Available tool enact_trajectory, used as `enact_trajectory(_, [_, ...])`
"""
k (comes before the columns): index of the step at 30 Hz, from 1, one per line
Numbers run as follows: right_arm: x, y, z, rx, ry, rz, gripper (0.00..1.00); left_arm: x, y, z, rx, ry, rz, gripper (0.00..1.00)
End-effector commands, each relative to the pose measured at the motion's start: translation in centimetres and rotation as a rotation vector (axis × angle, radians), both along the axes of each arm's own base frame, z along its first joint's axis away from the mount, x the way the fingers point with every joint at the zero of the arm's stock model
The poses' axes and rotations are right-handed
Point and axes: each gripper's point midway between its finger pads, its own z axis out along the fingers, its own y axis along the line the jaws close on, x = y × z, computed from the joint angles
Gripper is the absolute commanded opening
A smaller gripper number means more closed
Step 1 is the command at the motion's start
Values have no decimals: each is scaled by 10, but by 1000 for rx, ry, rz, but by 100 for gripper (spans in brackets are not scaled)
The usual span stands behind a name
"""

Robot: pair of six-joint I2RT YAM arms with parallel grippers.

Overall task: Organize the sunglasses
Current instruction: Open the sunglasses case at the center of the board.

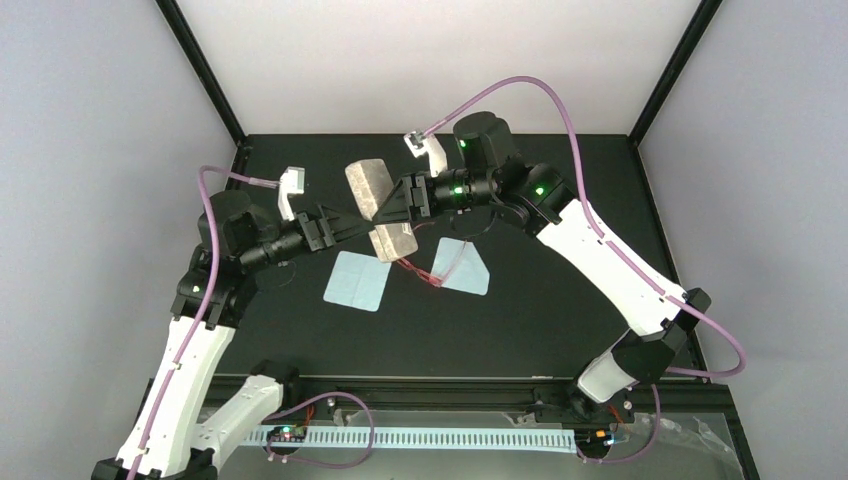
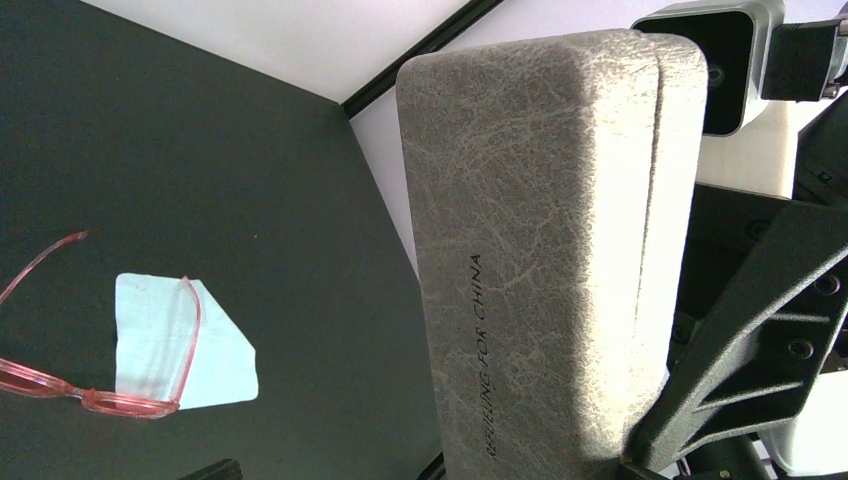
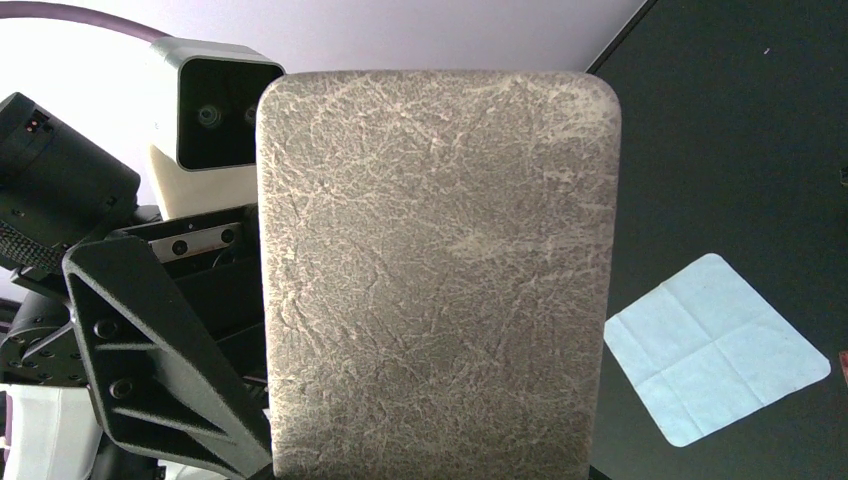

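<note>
Filling both wrist views, a grey-beige hard glasses case (image 3: 440, 280) with a crackled, leather-look surface hangs in the air between the two arms. Small dark lettering runs along one long face.

The right gripper (image 1: 402, 205) is closed part-way onto the middle of the case. The left gripper (image 1: 348, 222) meets the case from the opposite side with its jaws spread as wide as they go. Whether its fingers press on the case cannot be told.

Beneath both grippers, on the black counter (image 1: 560, 330), lie the sunglasses (image 1: 418, 272). They have a thin red-pink frame, slim red arms folded out and see-through lenses, and they rest almost directly under the case's lower end. Neither gripper touches them.

Two pale blue square cloths lie flat on the counter, one below the left gripper (image 1: 357, 281) and one below the right gripper (image 1: 465, 268). The sunglasses sit between the cloths, with one arm lying across the edge of the cloth on the right gripper's side.
</note>
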Motion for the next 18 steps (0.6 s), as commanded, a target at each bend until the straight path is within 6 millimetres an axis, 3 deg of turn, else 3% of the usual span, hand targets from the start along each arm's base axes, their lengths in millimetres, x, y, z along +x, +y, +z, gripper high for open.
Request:
enact_trajectory(1, [-8,9,27,85,-24,49,29,-5,-3,25,-18,-89,-25,99])
enact_trajectory(5, [-6,9,21,70,-7,37,28,-8,-3,29,-13,-116,-38,99])
enact_trajectory(14, [-6,13,23,87,6,55,28,-3,-4,16,15,-100,-36,99])
enact_trajectory(18, [-8,13,23,89,10,58,27,5,2,-3,68,-48,10,98])
